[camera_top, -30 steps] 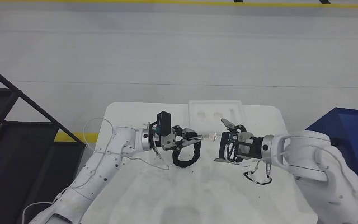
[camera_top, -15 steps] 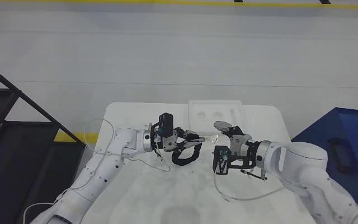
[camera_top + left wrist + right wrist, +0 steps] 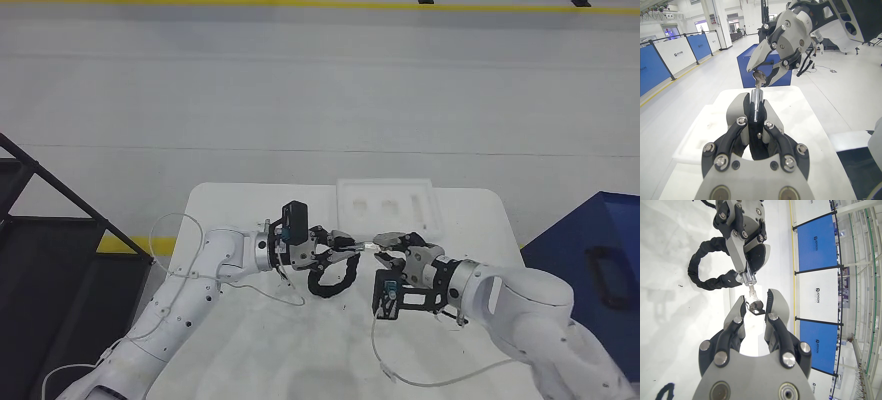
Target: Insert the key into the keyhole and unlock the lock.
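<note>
- Since one second ago, we log that the right gripper [image 3: 755, 301] has rolled over at the wrist and shifted slightly toward the left gripper [image 3: 754, 103], which has held its place.
- We note a white table [image 3: 300, 350] with a white foam tray [image 3: 385, 205] at its far edge, behind both grippers.
- We find the left gripper above the table's middle, with its fingers clamped on the chrome cylinder [image 3: 748, 277] of the cable lock [image 3: 696, 264]. The cylinder's end points at the right gripper.
- We find the right gripper facing it, tip to tip. Its fingers bracket the head of the key [image 3: 755, 307] and are still closing, not yet gripping it.
- The cable lock's black sleeved loop curves out beside the left gripper. We cannot tell whether it touches the table.
- The key's blade sits in the keyhole [image 3: 751, 282] on the cylinder's end face. Its black head stays outside, between the right fingers.
</note>
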Controlling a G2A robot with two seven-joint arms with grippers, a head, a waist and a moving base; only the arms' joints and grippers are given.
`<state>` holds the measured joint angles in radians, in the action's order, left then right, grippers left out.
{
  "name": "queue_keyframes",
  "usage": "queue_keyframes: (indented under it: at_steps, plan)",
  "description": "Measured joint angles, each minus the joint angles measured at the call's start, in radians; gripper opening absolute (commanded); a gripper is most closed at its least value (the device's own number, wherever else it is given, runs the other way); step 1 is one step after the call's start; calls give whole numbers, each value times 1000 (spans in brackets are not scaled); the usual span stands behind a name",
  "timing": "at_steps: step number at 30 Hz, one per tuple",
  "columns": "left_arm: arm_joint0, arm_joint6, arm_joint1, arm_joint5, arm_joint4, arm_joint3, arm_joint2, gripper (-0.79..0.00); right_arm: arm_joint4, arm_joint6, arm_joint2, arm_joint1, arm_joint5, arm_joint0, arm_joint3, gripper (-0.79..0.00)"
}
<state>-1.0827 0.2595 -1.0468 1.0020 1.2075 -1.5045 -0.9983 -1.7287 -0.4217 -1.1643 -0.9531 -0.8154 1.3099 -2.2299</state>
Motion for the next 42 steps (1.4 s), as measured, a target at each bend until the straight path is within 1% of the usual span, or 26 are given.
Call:
queue_keyframes:
  at_steps: [1,3,8,12,15,19,22,23,24,25,30,35,39,42]
  plan:
    - [-1,0,0,4,-1,-1,-1,-785,-1,2,0,0,4,0,1,-628]
    - [-2,-2,0,7,-2,-2,-2,-785,1,6,0,-1,8,1,4,-785]
    - [-5,1,-1,5,1,-5,-7,-785,42,25,-8,-3,10,3,9,-785]
    - [-5,18,-2,5,20,-10,-8,-785,117,27,-38,-5,52,18,19,-785]
    - [-6,38,-3,0,48,-12,-7,-785,214,42,-63,-7,75,30,42,-785]
    - [-7,77,-5,-4,91,-15,-5,-785,375,53,-93,-9,66,30,90,-785]
    - [-6,105,-5,-5,120,-13,-4,-785,456,42,-104,-9,64,26,109,-785]
    - [-6,113,-5,-6,128,-12,-3,-785,476,38,-106,-9,64,26,113,-730]
    - [-6,120,-5,-6,135,-11,-3,-785,495,32,-107,-9,63,26,118,-175]
    - [-6,129,-5,-7,143,-9,-2,-785,520,22,-109,-9,59,25,122,0]
    - [-4,154,-7,-21,176,4,0,-785,608,-4,-127,-7,55,27,139,0]
    - [-2,179,-12,-82,238,45,17,-785,757,-20,-157,-3,50,43,168,0]
    - [1,202,-24,-138,292,104,61,-785,894,-61,-173,1,49,43,194,0]
    - [13,213,-37,-175,329,155,109,-785,1003,-107,-173,4,56,31,221,0]
